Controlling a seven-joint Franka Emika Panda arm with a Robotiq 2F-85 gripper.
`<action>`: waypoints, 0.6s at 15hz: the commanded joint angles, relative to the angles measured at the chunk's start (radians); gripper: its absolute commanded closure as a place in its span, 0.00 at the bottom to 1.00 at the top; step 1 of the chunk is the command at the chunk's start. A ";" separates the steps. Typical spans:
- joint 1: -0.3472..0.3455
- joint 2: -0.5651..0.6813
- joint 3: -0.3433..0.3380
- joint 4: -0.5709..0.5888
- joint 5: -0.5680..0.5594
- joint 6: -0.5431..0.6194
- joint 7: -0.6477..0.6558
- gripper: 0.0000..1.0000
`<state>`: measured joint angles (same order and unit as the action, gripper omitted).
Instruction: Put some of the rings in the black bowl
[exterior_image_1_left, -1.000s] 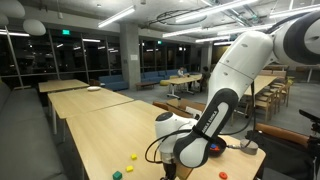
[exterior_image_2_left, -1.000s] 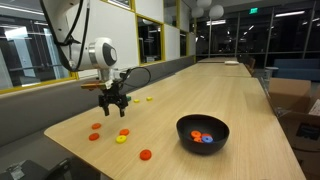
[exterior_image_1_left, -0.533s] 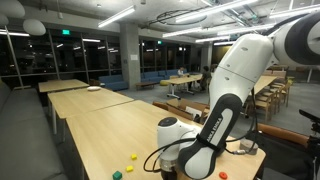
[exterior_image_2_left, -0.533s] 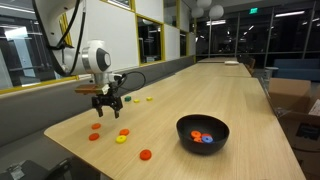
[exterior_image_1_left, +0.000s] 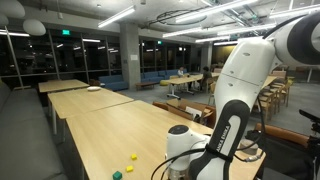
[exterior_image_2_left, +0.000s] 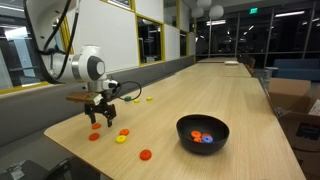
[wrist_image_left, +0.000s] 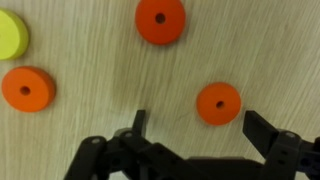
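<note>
In an exterior view my gripper (exterior_image_2_left: 102, 121) hangs open and empty just above the wooden table, over a cluster of rings. In the wrist view the open jaws (wrist_image_left: 200, 125) frame a small orange ring (wrist_image_left: 218, 103) without touching it. Two more orange rings (wrist_image_left: 160, 21) (wrist_image_left: 27, 88) and a yellow one (wrist_image_left: 10, 35) lie beyond. In the exterior view, orange rings (exterior_image_2_left: 95, 136) (exterior_image_2_left: 146, 154) and a yellow ring (exterior_image_2_left: 120, 139) lie close to the gripper. The glossy black bowl (exterior_image_2_left: 200, 148) stands apart to the right, holding orange and blue rings (exterior_image_2_left: 203, 138).
The long wooden table (exterior_image_2_left: 200, 85) runs away from the camera, with its near edge just in front of the rings. Yellow pieces (exterior_image_2_left: 150, 98) lie farther back by the wall side. A yellow (exterior_image_1_left: 132, 156) and a green piece (exterior_image_1_left: 117, 175) show beside the arm (exterior_image_1_left: 235, 90).
The gripper has moved left along the table, away from the bowl, and down toward the orange rings. It stays open and empty.
</note>
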<state>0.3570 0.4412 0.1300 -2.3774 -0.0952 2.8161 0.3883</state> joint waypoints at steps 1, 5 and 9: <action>-0.005 -0.040 0.019 -0.039 0.049 0.013 -0.040 0.00; 0.003 -0.042 0.025 -0.033 0.049 -0.007 -0.058 0.00; 0.007 -0.036 0.027 -0.021 0.044 -0.028 -0.069 0.00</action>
<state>0.3573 0.4350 0.1545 -2.3906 -0.0707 2.8128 0.3482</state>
